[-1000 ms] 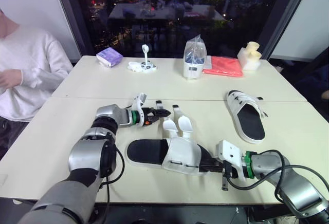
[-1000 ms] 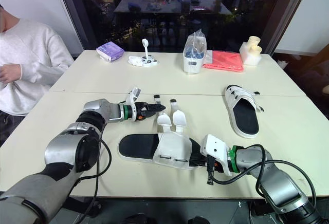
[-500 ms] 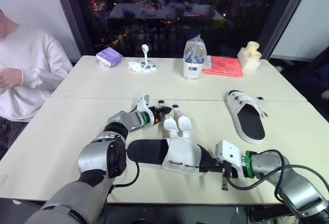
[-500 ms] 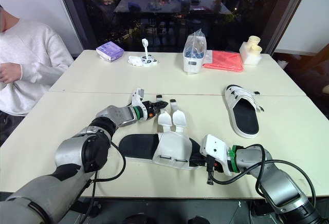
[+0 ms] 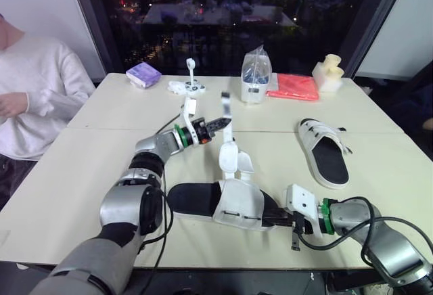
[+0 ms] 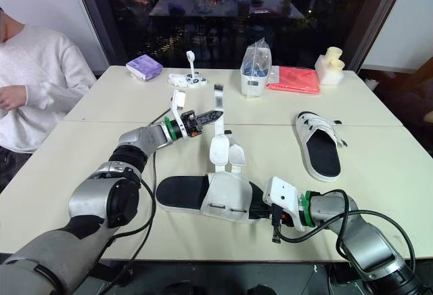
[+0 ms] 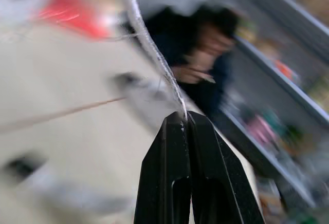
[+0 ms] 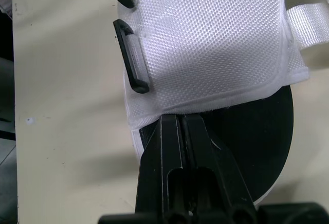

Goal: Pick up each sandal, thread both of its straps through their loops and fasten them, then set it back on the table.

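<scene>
Left gripper [image 7: 185, 115] is pinched shut partway along the strap [image 5: 226, 132], held up over the far side of the near sandal [image 5: 196, 200], so the loops [image 8: 128, 54] lie nearward, while the right gripper [image 8: 180, 118] is clamped on its right end.

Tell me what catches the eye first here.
The left hand pinches a white strap, holding it upright above the near sandal by the front edge of the table. The right hand is clamped on that sandal's end on the robot's right. A second sandal lies apart, farther right.
</scene>
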Available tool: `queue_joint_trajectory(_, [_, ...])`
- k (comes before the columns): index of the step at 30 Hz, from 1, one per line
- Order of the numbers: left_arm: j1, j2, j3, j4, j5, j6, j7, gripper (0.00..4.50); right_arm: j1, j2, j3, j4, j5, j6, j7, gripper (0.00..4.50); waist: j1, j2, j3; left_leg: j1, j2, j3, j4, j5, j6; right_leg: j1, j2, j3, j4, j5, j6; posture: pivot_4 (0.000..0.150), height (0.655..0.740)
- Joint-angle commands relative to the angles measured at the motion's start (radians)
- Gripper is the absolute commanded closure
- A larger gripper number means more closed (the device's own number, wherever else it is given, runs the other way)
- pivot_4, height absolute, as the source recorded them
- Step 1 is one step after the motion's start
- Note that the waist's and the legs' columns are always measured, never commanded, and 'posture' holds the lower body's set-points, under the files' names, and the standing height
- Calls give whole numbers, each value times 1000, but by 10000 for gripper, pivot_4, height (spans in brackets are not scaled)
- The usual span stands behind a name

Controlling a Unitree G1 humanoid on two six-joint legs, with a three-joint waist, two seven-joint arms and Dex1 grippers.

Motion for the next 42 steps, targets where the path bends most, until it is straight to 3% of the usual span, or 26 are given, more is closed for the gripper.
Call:
queue_joint_trajectory(1, [131, 54, -146, -455, -83, 70, -197, 44423, -6, -7, -2, 18, -13, -3, 4, 45000, -5, 1, 0, 0, 0, 0, -1, 0, 0, 0, 0, 0, -1, 0, 0, 1500, 7400])
queue_joint_trajectory(5, [306, 139, -311, -781, -42, -71, -316, 44423, -14, -12, 3, 34, -14, -13, 17, 45000, -8, 2, 0, 0, 0, -1, -1, 0, 0, 2, 1, 0, -3, 0, 0, 1500, 7400])
queue_joint_trajectory(8, [398, 201, -392, -906, -28, -176, -396, 44423, -21, -13, 8, 44, -13, -17, 29, 45000, -6, 2, 0, 2, 0, -2, 0, -1, -3, 4, 0, 0, -4, 1, -1, 1500, 7400])
queue_joint_trajectory(17, [497, 383, -627, -906, -6, -744, -428, 44423, -31, -11, 22, 62, -24, -26, 57, 45000, -1, 3, 0, 2, 1, -3, -1, -2, -3, 4, -2, 0, -6, 1, -3, 1500, 7400])
queue_joint_trajectory(21, [497, 423, -685, -852, 26, -918, -428, 31513, -41, -9, 27, 71, -28, -27, 65, 45000, 0, 4, 0, 2, 1, -3, -1, -2, -3, 4, -3, 0, -6, 1, -3, 1500, 7400])
queue_joint_trajectory(27, [494, 475, -733, -725, 120, -1212, -428, 260, -50, -6, 29, 88, -33, -35, 77, 45000, 1, 4, 0, 2, 1, -3, -1, -2, -2, 3, -3, -1, -6, 1, -3, 1500, 7400])
queue_joint_trajectory(28, [499, 464, -710, -703, 124, -1231, -423, 260, -54, -5, 30, 92, -35, -37, 78, 45000, 2, 4, 0, 2, 1, -3, -1, -2, -2, 3, -3, -1, -6, 1, -3, 1500, 7400])
queue_joint_trajectory(31, [517, 455, -644, -731, 63, -1057, -351, 260, -64, 1, 36, 104, -38, -44, 82, 45000, 2, 4, 0, 2, 1, -3, -1, -2, 0, 0, -3, -1, -6, 1, -3, 1500, 7400])
queue_joint_trajectory(34, [537, 511, -592, -833, -85, -614, -274, 260, -78, 9, 42, 121, -44, -53, 80, 45000, 0, 4, 0, 1, 1, -4, -1, -2, 3, 1, -3, -1, -6, 1, -3, 1500, 7400])
queue_joint_trajectory(39, [550, 623, -551, -931, -283, -62, -276, 260, -92, 20, 55, 140, -51, -64, 71, 45000, -13, 4, 0, 1, 2, -4, -1, -1, 3, 3, 1, -1, -5, 1, -2, 1500, 7400])
queue_joint_trajectory(42, [586, 686, -561, -1003, -359, 154, -316, 260, -90, 21, 60, 143, -57, -72, 69, 45000, -17, 4, 0, 1, 2, -4, -1, -1, 3, 3, 1, -1, -5, 1, -2, 1500, 7400])
